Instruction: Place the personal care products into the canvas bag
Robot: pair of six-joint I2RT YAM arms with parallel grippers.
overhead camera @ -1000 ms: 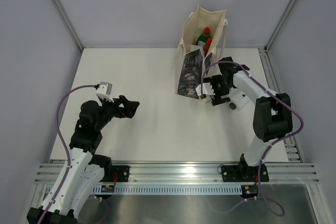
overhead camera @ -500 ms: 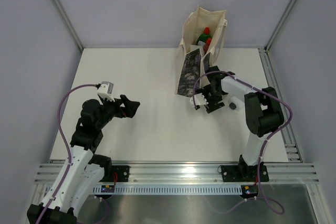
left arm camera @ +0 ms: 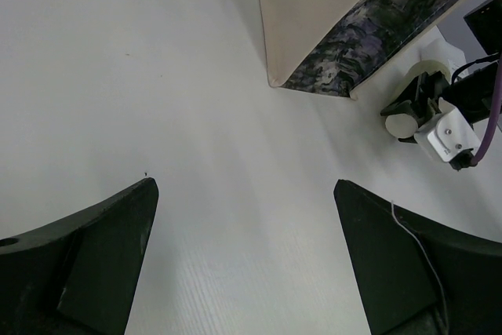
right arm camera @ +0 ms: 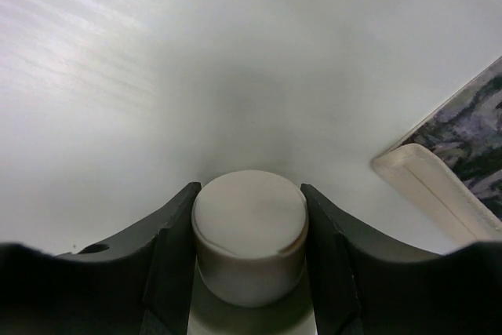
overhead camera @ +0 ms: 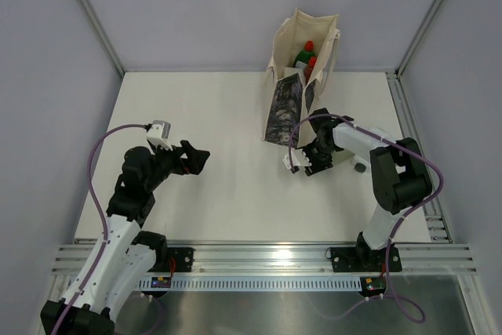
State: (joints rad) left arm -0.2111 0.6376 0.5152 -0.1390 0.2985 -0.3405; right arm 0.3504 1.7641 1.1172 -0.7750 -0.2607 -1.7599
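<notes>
We find the right gripper (overhead camera: 307,159) clenched on a pale cylindrical bottle (right arm camera: 249,229), one finger pressed to each side of its cap. It holds the bottle low over the table (overhead camera: 220,194), right of centre and just in front of the canvas bag (overhead camera: 284,107). The bag stands upright at the far edge. Two red-capped bottles (overhead camera: 309,45) show inside it; the rest of its contents cannot be counted. The left gripper (overhead camera: 196,160) hangs released and empty near the left edge. We judge the held bottle not the last one outstanding.
</notes>
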